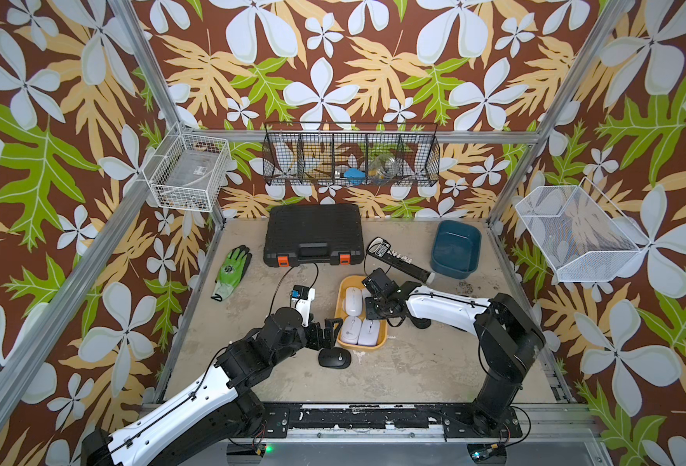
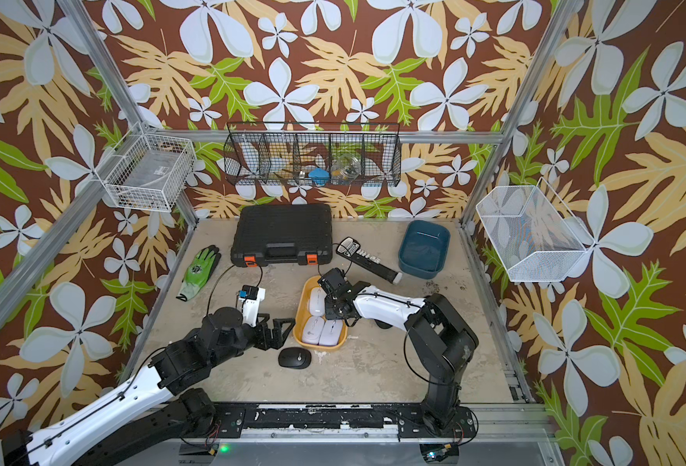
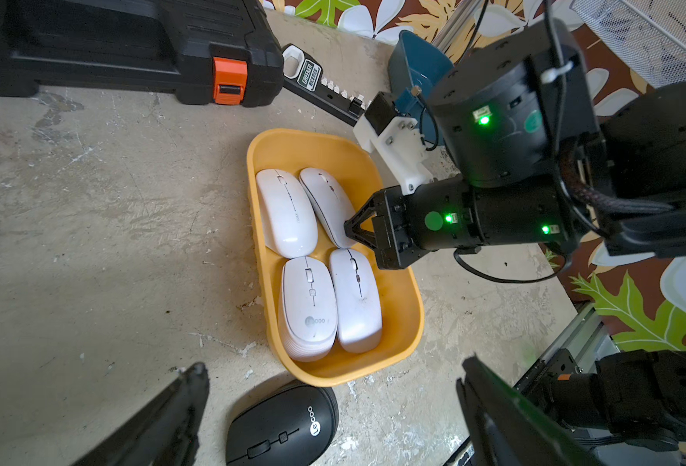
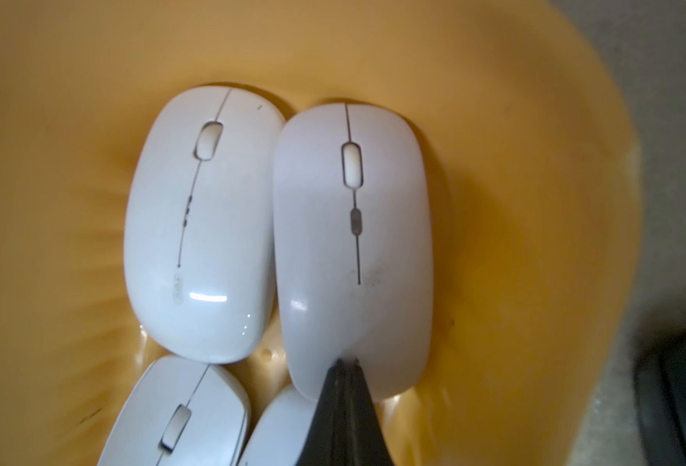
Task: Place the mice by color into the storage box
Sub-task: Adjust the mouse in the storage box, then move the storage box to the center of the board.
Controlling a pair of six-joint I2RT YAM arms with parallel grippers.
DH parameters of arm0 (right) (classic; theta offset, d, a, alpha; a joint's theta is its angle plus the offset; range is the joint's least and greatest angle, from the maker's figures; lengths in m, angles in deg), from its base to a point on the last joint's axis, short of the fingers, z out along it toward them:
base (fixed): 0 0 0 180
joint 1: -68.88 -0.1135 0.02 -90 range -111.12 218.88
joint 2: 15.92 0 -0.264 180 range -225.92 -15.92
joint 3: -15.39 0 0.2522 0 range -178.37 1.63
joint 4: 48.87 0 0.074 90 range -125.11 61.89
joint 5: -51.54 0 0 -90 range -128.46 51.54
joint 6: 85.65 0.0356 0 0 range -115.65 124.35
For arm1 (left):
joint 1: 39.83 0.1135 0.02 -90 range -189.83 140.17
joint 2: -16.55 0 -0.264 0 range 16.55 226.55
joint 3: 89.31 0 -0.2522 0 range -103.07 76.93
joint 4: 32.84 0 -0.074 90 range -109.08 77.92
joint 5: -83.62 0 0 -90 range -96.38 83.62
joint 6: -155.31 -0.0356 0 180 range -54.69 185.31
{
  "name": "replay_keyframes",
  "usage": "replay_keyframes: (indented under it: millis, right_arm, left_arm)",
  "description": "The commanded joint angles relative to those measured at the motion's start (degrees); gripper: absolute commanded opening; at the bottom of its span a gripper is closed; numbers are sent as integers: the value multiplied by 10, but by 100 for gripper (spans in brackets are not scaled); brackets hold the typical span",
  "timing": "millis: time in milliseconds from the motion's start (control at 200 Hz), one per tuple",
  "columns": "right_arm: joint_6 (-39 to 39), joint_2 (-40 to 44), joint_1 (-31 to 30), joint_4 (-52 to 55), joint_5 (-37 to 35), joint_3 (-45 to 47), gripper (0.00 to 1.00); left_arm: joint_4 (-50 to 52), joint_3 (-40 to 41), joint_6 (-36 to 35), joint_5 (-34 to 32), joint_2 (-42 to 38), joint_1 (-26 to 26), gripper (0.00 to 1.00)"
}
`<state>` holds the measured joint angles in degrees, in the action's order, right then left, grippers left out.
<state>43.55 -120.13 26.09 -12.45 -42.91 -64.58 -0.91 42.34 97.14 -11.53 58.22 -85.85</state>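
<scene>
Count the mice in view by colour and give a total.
White mice: 4, all in the yellow tray.
Black mice: 1, on the table beside the tray.
Total: 5 in view.
A dark shape under the right arm cannot be identified.

white mice in a yellow tray, one black mouse, a floral brown wall.

Black mouse cut by the edge (left wrist view)
</scene>
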Motion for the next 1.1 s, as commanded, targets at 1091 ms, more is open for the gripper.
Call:
replay_keyframes:
  millis: [1091]
  right_arm:
    - [-5,36,85,-124,85,100,0]
  left_arm:
    - [37,-46,-23,1,-1,83,100]
